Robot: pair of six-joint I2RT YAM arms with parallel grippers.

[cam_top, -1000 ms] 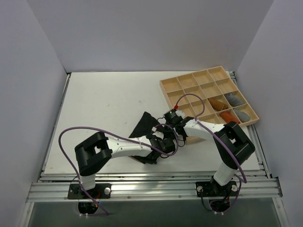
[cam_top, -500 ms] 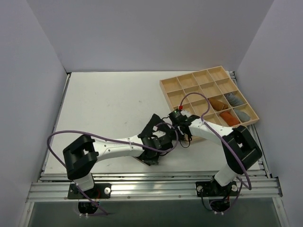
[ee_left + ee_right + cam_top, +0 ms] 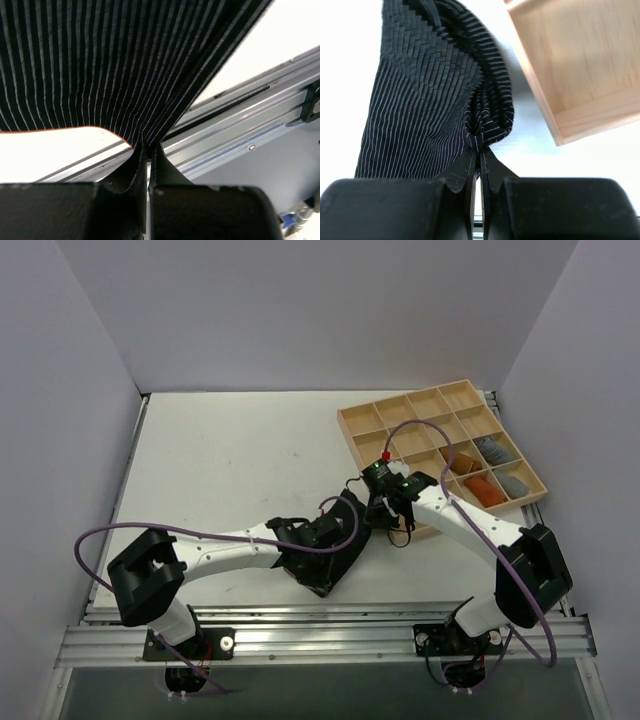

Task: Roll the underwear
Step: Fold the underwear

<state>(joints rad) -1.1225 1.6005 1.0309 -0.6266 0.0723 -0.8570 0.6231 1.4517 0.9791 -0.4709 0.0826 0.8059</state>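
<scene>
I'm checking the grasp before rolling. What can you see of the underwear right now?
The underwear is black fabric with thin pale pinstripes and an orange-trimmed edge. It is unrolled, held between the arms: the left gripper is shut on one edge, and the right gripper pinches a bunched fold beside the wooden tray.

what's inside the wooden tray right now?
In the tray, right-side compartments hold two orange rolls and two grey rolls. Far compartments show bare wood. The right arm covers the near-left ones; contents unseen.

We look down on the whole table (image 3: 230, 460) from above and behind, while both wrist cameras press close to the same underwear (image 3: 420, 115).
</scene>
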